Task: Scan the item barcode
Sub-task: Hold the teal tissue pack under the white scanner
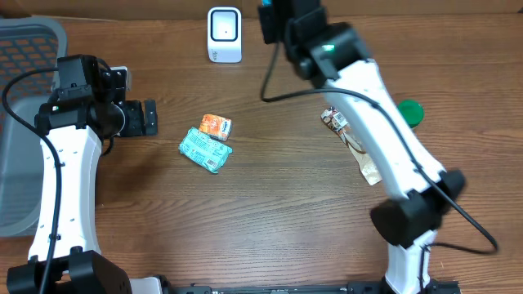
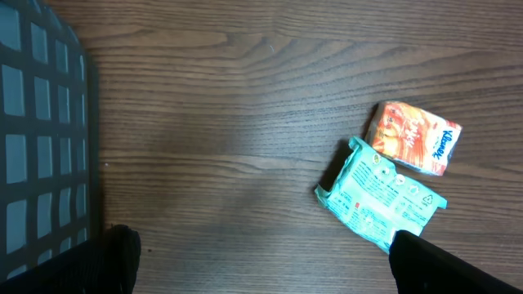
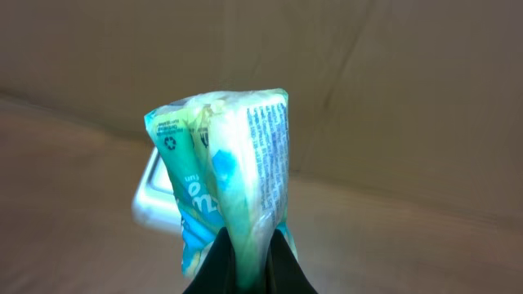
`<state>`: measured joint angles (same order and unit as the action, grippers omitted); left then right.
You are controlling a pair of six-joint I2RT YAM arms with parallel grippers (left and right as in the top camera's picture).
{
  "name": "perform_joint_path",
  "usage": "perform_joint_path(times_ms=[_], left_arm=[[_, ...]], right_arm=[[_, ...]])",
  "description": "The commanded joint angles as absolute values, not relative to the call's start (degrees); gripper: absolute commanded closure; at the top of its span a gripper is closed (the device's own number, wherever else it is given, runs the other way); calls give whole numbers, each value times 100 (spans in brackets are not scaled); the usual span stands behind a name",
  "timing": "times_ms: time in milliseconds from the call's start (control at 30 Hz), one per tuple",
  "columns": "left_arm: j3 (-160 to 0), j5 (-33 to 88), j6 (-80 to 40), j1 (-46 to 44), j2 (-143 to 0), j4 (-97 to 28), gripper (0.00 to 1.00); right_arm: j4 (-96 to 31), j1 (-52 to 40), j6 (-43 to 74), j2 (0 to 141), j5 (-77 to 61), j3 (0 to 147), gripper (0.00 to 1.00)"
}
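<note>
Right wrist view: the right claw [image 3: 248, 260] is pinched tight on the bottom edge of a soft teal-and-white packet [image 3: 233, 167], which stands upright between its dark fingers. Just behind the packet, partly hidden by it, sits the white barcode scanner [image 3: 152, 198].

Overhead, the right claw [image 1: 274, 20] is raised at the far edge of the wooden table [image 1: 270, 220], just right of the scanner [image 1: 224, 34]. A brown snack wrapper [image 1: 353, 145] and a green lid [image 1: 410, 112] lie near this arm.

The left claw [image 1: 148, 118] is spread wide and holds nothing. Near it, at mid-table, lie a flat teal packet [image 1: 205, 150] and an orange tissue pack [image 1: 216, 125], touching. A grey basket [image 1: 23, 131] sits at the left edge.
</note>
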<state>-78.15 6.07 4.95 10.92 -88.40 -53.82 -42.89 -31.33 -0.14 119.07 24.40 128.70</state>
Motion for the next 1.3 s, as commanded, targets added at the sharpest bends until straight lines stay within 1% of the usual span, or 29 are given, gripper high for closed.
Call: perform_joint_path(times_ms=[0, 100, 200, 267, 400, 533, 667, 1267], left_arm=[[-7856, 690, 642, 1085, -8840, -5374, 0], [-7856, 692, 642, 1085, -8840, -5374, 0], [-7856, 692, 642, 1085, -8840, -5374, 1], [-7856, 687, 644, 1085, -8840, -5378, 0], [-7856, 692, 642, 1085, -8840, -5360, 0], [-7856, 692, 642, 1085, -8840, -5356, 0], [-7856, 692, 642, 1085, -8840, -5356, 0], [-7856, 692, 642, 1085, -8840, -5356, 1]], right_arm=[[-3715, -3074, -1107, 12499, 3336, 12868, 96], [-2934, -3074, -2078, 12947, 3247, 12868, 96], [-2329, -3111, -3098, 13356, 2755, 12868, 96], [-1970, -3162, -3618, 13600, 2532, 12868, 96], [-1232, -3295, -4353, 14081, 2519, 12864, 96], [-593, -3371, -4718, 14529, 2519, 12864, 96], [-270, -3409, -4860, 14857, 2521, 12864, 96], [-64, -3511, -4956, 14827, 2825, 12866, 96]])
